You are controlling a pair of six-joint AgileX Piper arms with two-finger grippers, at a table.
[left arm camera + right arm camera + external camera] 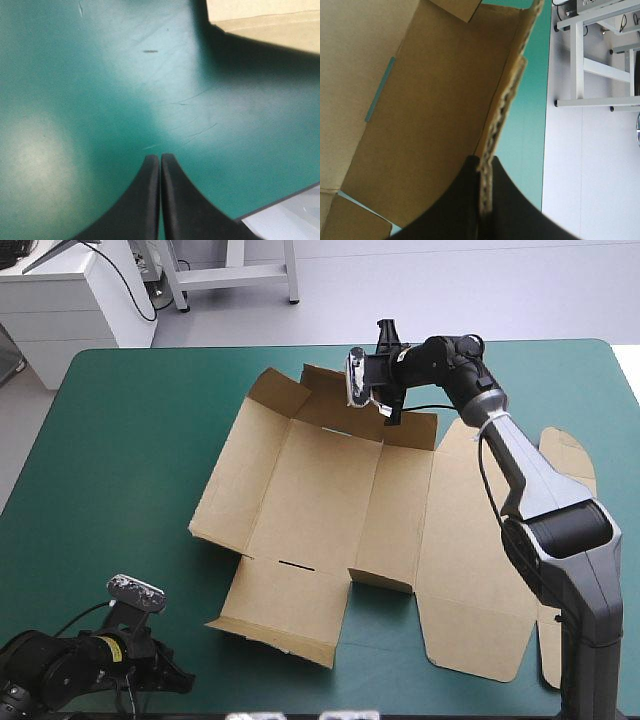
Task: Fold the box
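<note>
One raised far wall of the brown cardboard box (330,490) is pinched by the right gripper (483,162); the left gripper (160,156), closed, holds nothing.

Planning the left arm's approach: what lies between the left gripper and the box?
Only bare teal-green cover, from the shut left gripper up to the corner of the box; the left wrist view shows it best.

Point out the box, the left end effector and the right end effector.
box (320,490): high view, on its flat middle panel.
left end effector (160,159): left wrist view, where its shut fingertips meet.
right end effector (484,162): right wrist view, at the fingertips pinching the box's raised edge.
</note>
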